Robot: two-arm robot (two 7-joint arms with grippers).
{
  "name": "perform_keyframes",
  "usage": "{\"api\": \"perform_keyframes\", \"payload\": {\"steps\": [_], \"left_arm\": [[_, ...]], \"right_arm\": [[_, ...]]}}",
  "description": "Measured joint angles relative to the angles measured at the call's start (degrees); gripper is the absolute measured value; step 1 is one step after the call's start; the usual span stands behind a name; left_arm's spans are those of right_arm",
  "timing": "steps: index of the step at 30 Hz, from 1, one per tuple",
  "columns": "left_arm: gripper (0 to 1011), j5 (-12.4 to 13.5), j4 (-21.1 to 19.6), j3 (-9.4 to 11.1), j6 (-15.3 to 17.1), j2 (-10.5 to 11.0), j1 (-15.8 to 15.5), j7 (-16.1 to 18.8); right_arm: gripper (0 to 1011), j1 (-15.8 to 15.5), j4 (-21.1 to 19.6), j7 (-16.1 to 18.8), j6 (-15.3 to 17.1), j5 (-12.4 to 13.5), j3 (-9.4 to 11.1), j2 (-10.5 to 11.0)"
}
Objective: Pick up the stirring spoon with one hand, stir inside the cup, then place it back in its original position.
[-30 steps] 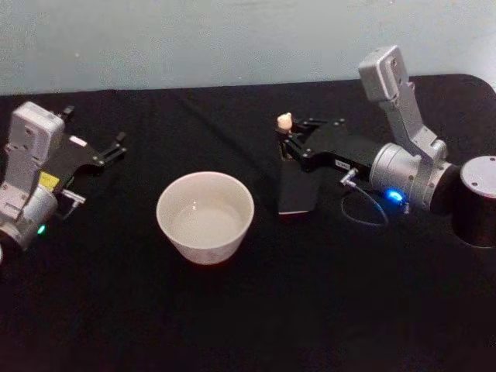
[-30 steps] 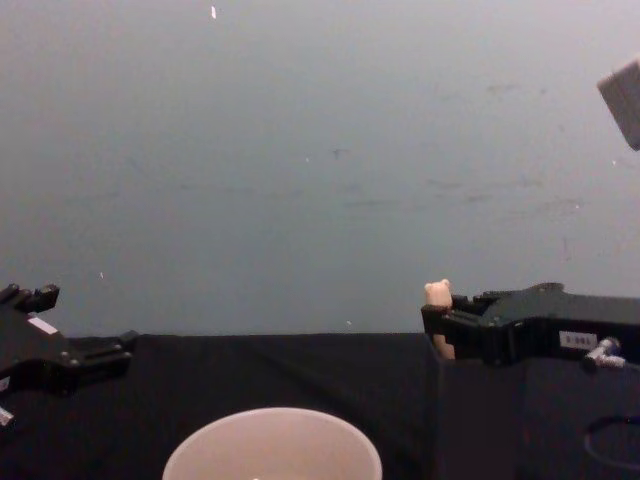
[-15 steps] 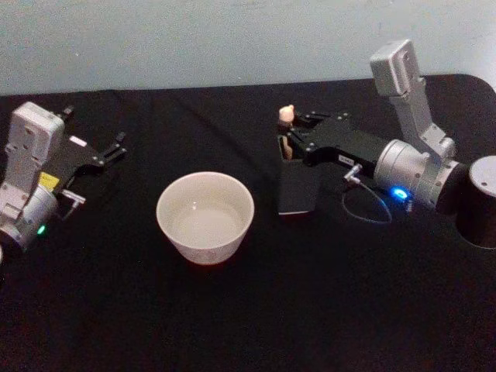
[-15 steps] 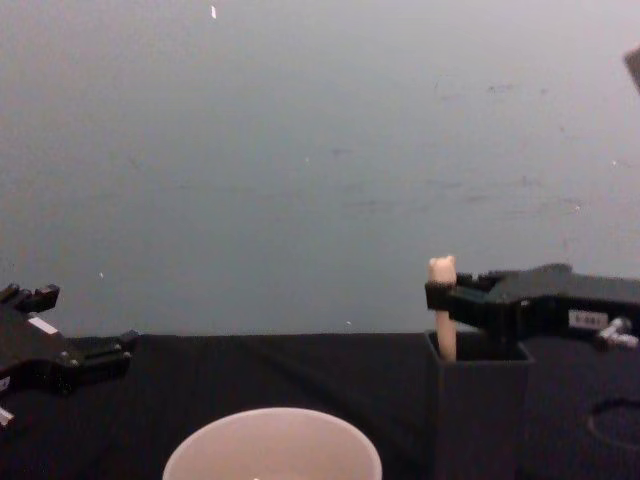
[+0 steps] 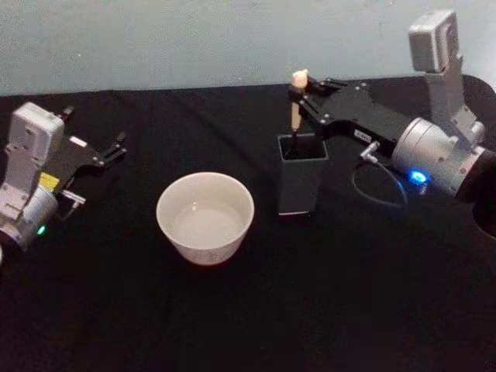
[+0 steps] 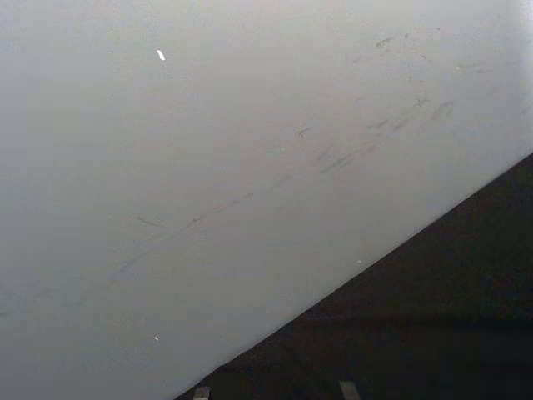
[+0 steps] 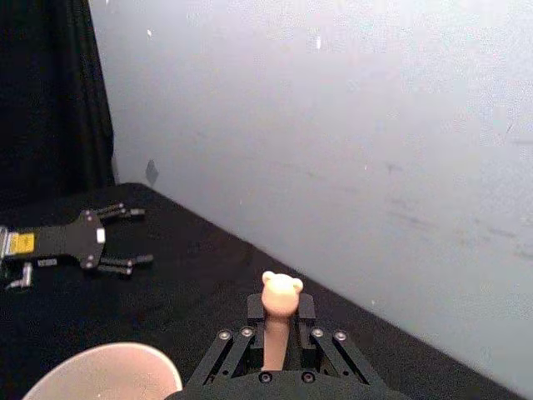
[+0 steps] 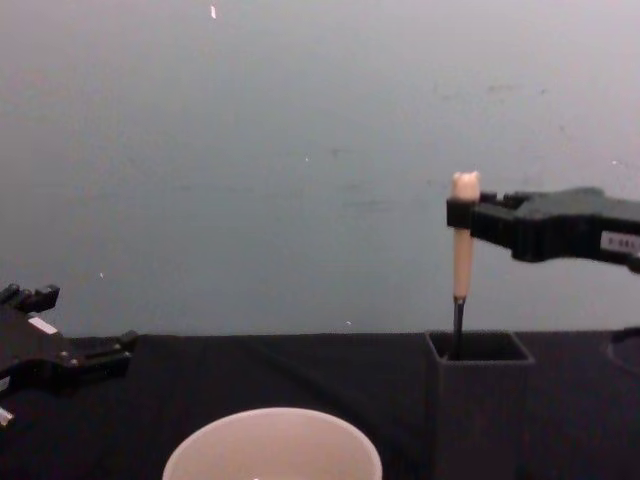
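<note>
My right gripper (image 5: 297, 94) is shut on the stirring spoon (image 5: 296, 105) just below its bear-head top. The spoon hangs upright, its thin shaft still dipping into the dark grey square holder (image 5: 301, 183); its bowl is hidden inside. In the chest view the spoon (image 8: 463, 250) rises well above the holder (image 8: 480, 400), held by the right gripper (image 8: 462, 212). The right wrist view shows the bear head (image 7: 281, 293) between the fingers. The cream-white cup (image 5: 204, 216) stands left of the holder, its rim low in the chest view (image 8: 272, 445). My left gripper (image 5: 115, 147) rests open at the table's left.
A black cloth covers the table (image 5: 248, 310), with a pale wall behind. A blue-lit cable loop (image 5: 380, 194) hangs under the right wrist. A dark cylinder (image 5: 488, 209) sits at the right edge.
The right gripper has risen with the spoon, drawing most of it up out of the holder and shifting slightly right. The left arm has not moved.
</note>
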Motion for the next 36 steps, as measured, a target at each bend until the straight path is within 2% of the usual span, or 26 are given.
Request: {"api": "perform_keyframes", "payload": {"steps": [13, 21, 29, 36], "left_arm": [[1001, 0.0, 0.0, 0.0, 0.0, 0.0, 0.0, 0.0], [1001, 0.0, 0.0, 0.0, 0.0, 0.0, 0.0, 0.0], [1001, 0.0, 0.0, 0.0, 0.0, 0.0, 0.0, 0.0], [1001, 0.0, 0.0, 0.0, 0.0, 0.0, 0.0, 0.0]], "right_arm": [[215, -0.63, -2.83, -0.4, -1.58, 1.68, 1.53, 0.47], [215, -0.59, -3.61, -0.69, -2.19, 2.16, 1.79, 0.56], [215, 0.12, -3.36, -0.71, -3.32, 1.72, 0.77, -0.13], [215, 0.85, -2.64, 0.87, -4.75, 1.35, -1.05, -1.19]]}}
